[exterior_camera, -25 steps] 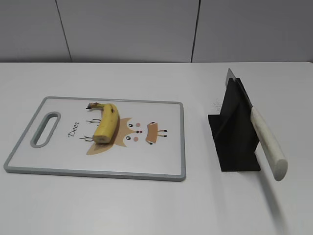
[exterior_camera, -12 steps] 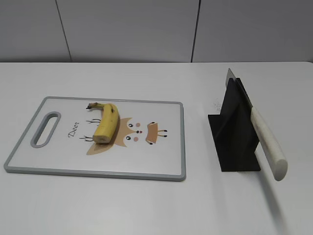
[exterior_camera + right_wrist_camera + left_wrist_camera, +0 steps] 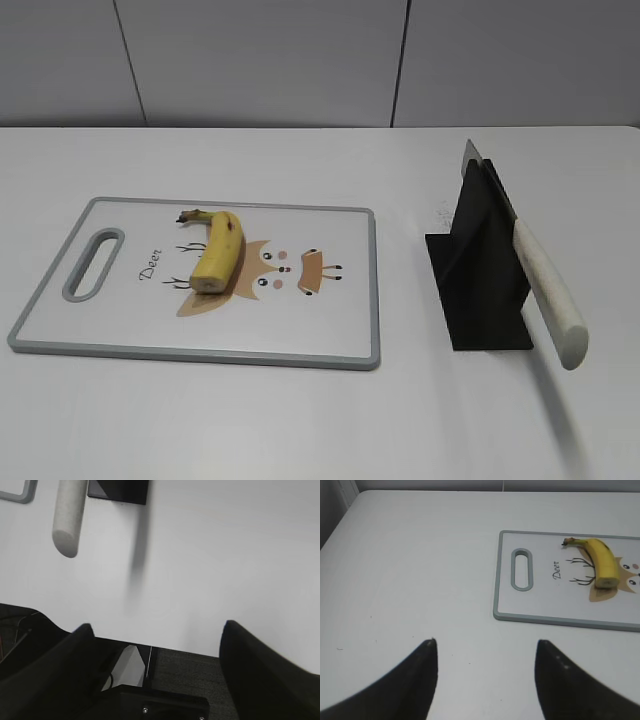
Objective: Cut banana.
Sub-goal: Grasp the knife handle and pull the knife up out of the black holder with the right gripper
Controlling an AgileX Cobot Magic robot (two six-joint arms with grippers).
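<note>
A short yellow banana [image 3: 217, 250] lies on a white cutting board [image 3: 120, 325] with a grey rim, stem end toward the back; it also shows in the left wrist view [image 3: 601, 562]. A knife with a white handle [image 3: 548, 292] rests slanted in a black stand [image 3: 480, 280] at the right; the handle end shows in the right wrist view [image 3: 68, 517]. My left gripper [image 3: 485, 647] is open and empty over bare table, left of the board [image 3: 545, 615]. My right gripper [image 3: 157, 630] is open and empty at the table's front edge. Neither arm shows in the exterior view.
The board carries a brown cartoon deer print [image 3: 285, 275] and has a handle slot [image 3: 93, 263] at its left end. A grey panelled wall [image 3: 300, 60] runs behind the white table. Below the table's front edge, dark equipment [image 3: 150, 700] shows in the right wrist view.
</note>
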